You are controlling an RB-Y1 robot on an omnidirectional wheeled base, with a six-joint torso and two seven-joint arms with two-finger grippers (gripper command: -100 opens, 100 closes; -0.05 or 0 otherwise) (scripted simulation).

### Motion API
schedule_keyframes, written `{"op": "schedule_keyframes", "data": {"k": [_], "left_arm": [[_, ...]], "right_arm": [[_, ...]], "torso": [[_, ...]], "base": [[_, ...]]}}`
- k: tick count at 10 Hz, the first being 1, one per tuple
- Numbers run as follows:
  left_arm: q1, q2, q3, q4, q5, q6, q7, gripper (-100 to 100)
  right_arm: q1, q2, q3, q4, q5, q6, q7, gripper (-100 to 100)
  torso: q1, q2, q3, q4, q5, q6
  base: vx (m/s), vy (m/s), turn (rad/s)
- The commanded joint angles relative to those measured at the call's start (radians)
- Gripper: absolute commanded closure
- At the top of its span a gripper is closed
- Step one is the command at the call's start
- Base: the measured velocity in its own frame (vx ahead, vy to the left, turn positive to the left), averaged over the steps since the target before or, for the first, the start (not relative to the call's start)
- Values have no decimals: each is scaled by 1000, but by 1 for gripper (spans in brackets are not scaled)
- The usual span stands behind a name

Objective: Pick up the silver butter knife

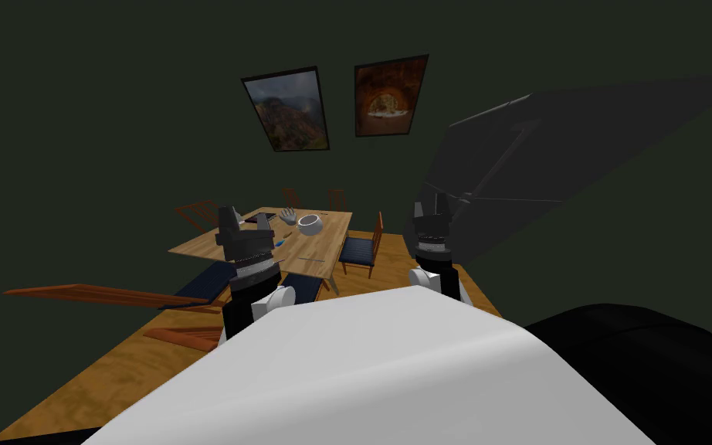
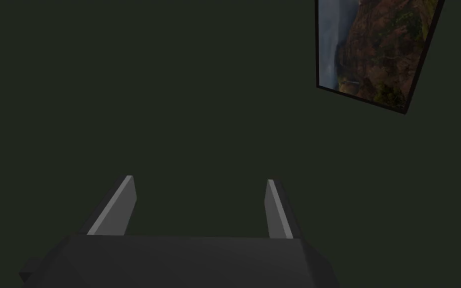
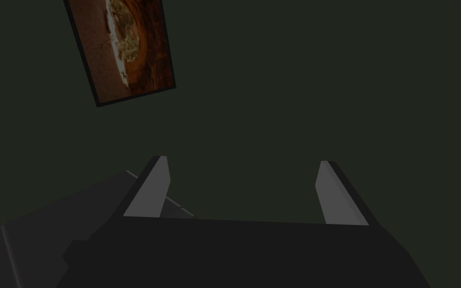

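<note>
Your left pincer (image 2: 199,178) and right pincer (image 3: 242,159) gape empty. The knife (image 1: 312,259), far ahead on the surface (image 1: 330,232), is likely stiff and slippery: pinch its handle.

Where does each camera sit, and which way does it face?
Head view: on the head, looking down and forward at the wooden table; left pincer and right pincer show.
Left wrist view: on the left hand, facing the wall and landscape picture; open fingers show.
Right wrist view: on the right hand, facing the wall and orange picture; open fingers show.
Shared: the head view has both pictures.
</note>
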State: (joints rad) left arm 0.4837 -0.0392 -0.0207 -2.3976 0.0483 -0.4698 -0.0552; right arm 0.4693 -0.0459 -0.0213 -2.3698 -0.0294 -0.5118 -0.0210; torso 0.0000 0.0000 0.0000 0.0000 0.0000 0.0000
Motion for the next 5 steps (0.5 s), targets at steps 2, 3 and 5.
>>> {"op": "schedule_keyframes", "data": {"k": [2,3,5], "left_arm": [[-11,54,-5,9,-4,32,-1,-100],[-18,79,-8,15,-6,54,-1,-100],[-37,123,-17,35,-12,110,-2,-100]], "right_arm": [[0,0,0,0,0,0,0,0],[0,0,0,0,0,0,0,0],[0,0,0,0,0,0,0,0]], "torso": [[0,1,0,0,0,0],[1,2,1,0,0,0],[0,4,2,1,0,0]], "base": [[-29,3,-3],[-58,7,-10],[-72,1,-11]]}}
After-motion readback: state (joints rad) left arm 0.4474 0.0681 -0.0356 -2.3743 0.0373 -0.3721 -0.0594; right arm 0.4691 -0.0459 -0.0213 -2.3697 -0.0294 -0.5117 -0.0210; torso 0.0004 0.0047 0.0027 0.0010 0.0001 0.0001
